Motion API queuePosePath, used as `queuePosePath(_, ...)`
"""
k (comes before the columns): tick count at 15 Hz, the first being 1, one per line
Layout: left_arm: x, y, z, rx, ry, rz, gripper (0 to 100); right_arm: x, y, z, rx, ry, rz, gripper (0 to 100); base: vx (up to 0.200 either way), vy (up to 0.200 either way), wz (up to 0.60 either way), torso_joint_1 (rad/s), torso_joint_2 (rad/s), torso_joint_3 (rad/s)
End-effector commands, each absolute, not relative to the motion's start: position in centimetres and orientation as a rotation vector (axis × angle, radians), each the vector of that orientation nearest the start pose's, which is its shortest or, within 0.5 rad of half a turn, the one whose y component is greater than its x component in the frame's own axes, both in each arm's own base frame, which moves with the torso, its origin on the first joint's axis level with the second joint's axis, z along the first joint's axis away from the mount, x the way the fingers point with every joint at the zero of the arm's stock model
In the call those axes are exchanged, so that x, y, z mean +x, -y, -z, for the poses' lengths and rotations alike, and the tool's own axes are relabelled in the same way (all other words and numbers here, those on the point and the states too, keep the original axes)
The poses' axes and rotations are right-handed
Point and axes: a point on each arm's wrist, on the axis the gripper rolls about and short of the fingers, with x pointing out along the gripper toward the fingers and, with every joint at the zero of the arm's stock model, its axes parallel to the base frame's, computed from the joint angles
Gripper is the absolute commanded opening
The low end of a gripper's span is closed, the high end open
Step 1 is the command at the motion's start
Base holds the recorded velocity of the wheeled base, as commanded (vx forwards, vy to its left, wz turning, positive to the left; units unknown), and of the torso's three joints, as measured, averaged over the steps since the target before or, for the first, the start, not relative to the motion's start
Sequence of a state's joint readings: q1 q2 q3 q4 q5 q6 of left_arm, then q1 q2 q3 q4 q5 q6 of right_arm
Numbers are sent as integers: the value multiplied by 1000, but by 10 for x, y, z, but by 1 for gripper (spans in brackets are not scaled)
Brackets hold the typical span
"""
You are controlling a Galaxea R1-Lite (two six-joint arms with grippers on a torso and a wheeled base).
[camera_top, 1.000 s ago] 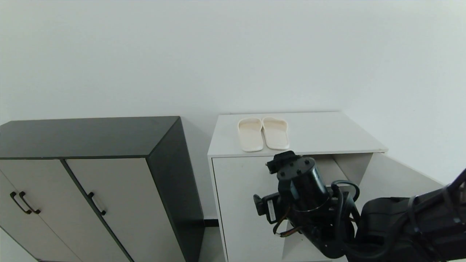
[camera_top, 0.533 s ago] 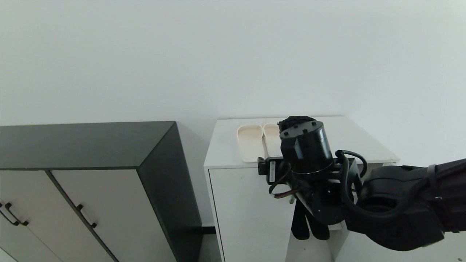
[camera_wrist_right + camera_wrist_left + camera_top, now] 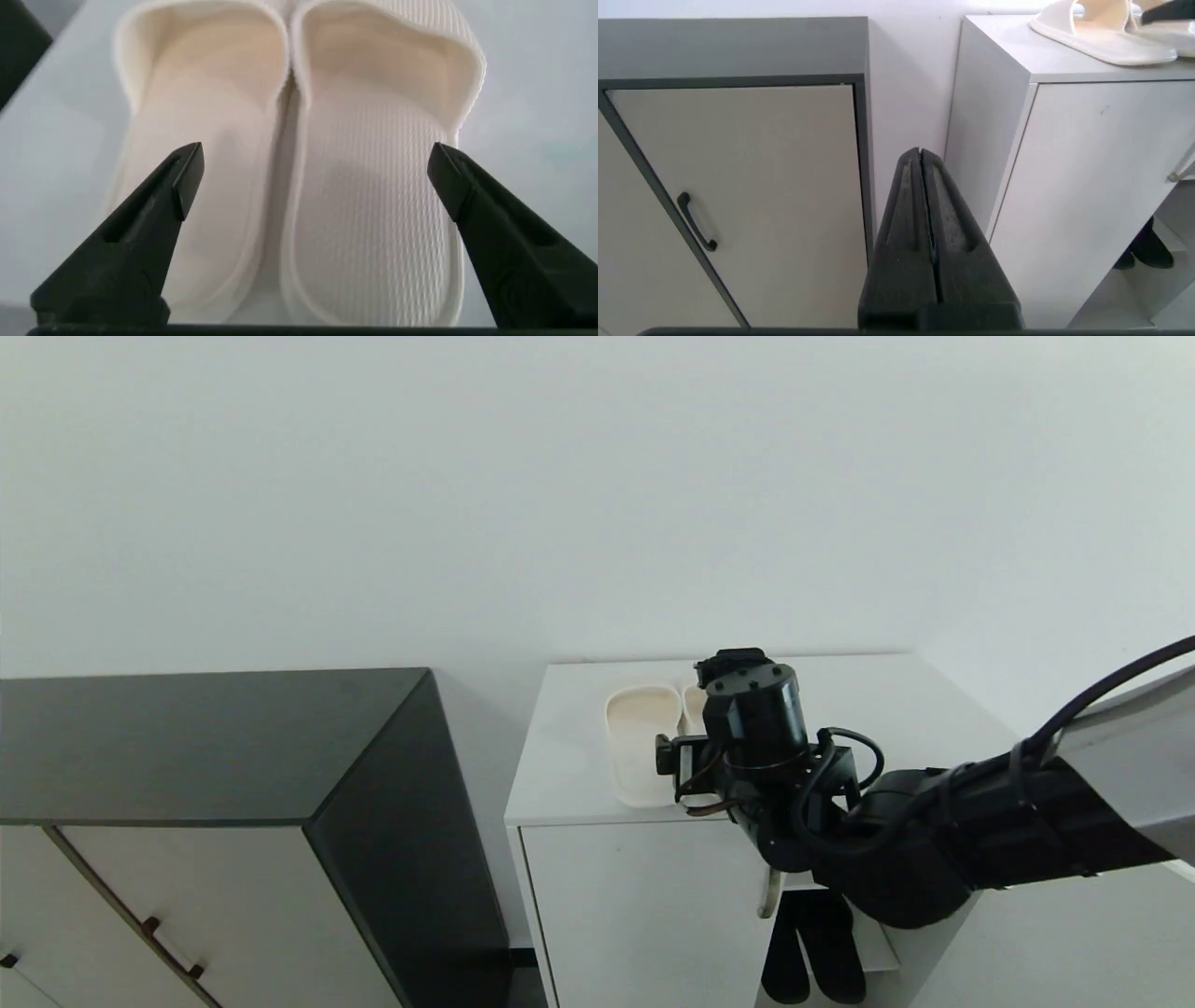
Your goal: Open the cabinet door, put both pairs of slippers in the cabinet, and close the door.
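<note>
- I saw soft, even light on the wall [image 3: 597, 504], greying toward the top edge.
- Shade filled the gap between the dark cabinet [image 3: 215, 737] and the white cabinet [image 3: 579, 775].
- The right end effector [image 3: 315, 159] showed as a black silhouette against the brightly lit slippers [image 3: 364, 205].

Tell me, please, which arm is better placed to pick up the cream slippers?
Right. The right claw hangs open over the cream slippers on the white cabinet, straddling the pair. The left claw is shut, lower down and farther from them.

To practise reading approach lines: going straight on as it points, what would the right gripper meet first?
Likely the cream slippers on the white cabinet top; the open right gripper frames them.
</note>
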State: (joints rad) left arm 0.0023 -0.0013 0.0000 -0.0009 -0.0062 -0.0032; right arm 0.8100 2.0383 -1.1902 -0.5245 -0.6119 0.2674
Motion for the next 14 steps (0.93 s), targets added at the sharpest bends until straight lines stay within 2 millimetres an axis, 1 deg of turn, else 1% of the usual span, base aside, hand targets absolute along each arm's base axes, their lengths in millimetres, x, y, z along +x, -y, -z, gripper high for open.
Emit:
queuePosePath(1, -23, 0, -76, -3, 2, 3, 0, 311, -287, -139, 47, -281, -152, 100, 0, 0, 0, 0, 0, 0)
queuePosePath(3, -23, 0, -76, -5, 2, 3, 0, 331, -287, -139, 47, -259, -135, 100, 0, 0, 0, 0, 0, 0)
queuePosePath(7, -23, 0, -76, -5, 2, 3, 0, 357, -292, -137, 39, -229, -140, 100, 0, 0, 0, 0, 0, 0)
queuePosePath(9, -23, 0, -76, -5, 2, 3, 0, 366, -292, -139, 39, -211, -139, 100, 0, 0, 0, 0, 0, 0)
queuePosePath(14, -23, 0, -76, -3, 2, 3, 0, 378, -301, -140, 16, -179, -155, 100, 0, 0, 0, 0, 0, 0)
